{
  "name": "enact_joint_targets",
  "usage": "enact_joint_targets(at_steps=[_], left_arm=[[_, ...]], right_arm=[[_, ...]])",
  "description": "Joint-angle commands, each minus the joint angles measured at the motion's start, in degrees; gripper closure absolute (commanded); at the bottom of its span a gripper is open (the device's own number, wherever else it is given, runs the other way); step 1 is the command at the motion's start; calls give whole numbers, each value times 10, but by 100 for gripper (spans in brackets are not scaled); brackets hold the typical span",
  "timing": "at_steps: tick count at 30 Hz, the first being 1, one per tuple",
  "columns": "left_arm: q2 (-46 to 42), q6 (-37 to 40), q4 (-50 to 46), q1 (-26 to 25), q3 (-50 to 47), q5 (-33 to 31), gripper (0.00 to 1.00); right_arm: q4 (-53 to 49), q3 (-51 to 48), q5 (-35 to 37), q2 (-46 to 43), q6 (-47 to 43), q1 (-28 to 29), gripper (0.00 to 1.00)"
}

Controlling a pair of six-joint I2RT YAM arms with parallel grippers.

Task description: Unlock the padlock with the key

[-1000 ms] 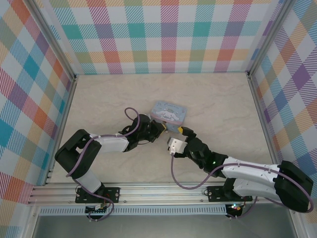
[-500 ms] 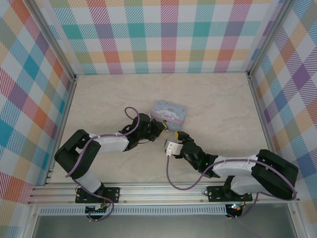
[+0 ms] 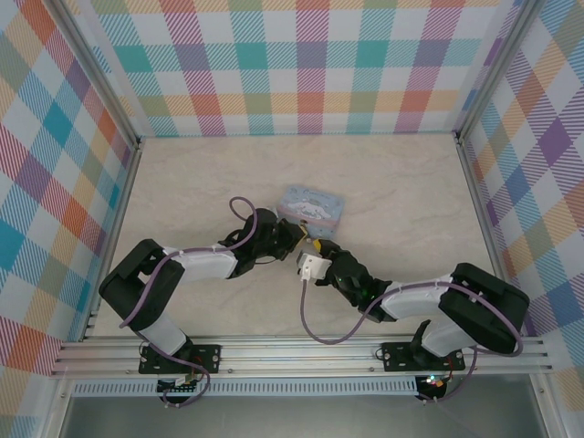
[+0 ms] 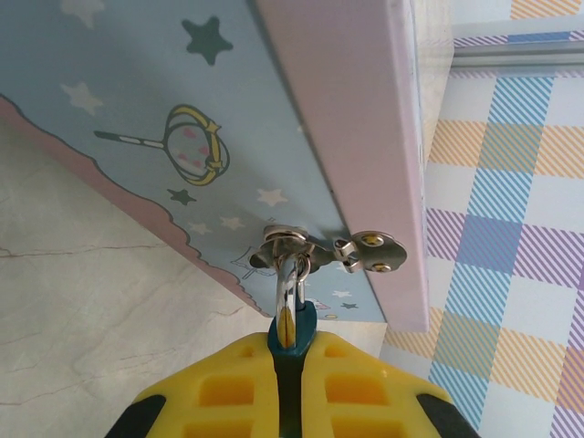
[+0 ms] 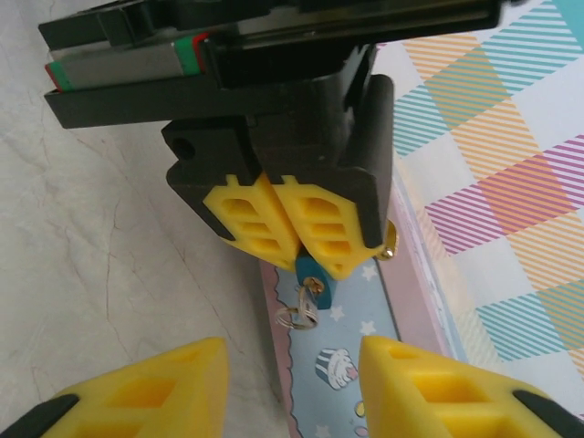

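The small teal padlock (image 5: 317, 272) is pinched between the yellow fingers of my left gripper (image 5: 290, 239), which is shut on it. Its metal shackle (image 4: 288, 285) passes through the hasp (image 4: 365, 246) of the pale blue tin (image 4: 182, 109). The tiny silvery key (image 5: 311, 292) sticks out of the padlock's underside, its ring hanging below. My right gripper (image 5: 292, 388) is open just short of the key, one finger on each side, touching nothing. In the top view the left gripper (image 3: 294, 240) and right gripper (image 3: 319, 251) meet in front of the tin (image 3: 312, 204).
The tin lies on the marble-look table (image 3: 201, 182) near its middle. Checked walls (image 3: 301, 64) close the back and both sides. A purple cable (image 3: 310, 319) loops from the right arm over the near table.
My right arm has swung left and forward, bringing its open gripper up to the padlock held by the left gripper. The left arm and tin have stayed put.
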Motion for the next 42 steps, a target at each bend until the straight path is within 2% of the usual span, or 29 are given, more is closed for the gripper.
enact_joint_targets(at_steps=[1, 6, 14, 19, 42], left_arm=[[-19, -5, 17, -7, 17, -5, 100], [-18, -5, 17, -8, 19, -4, 100], [-13, -6, 19, -11, 19, -4, 100], [-10, -6, 19, -10, 22, -1, 100], [-9, -7, 17, -11, 23, 5, 100]], right_arm=[[45, 22, -12, 15, 10, -5, 60], [63, 29, -4, 33, 13, -9, 65], [65, 33, -4, 46, 25, -17, 78], [63, 35, -3, 53, 29, -20, 81], [104, 46, 18, 94, 30, -27, 83]])
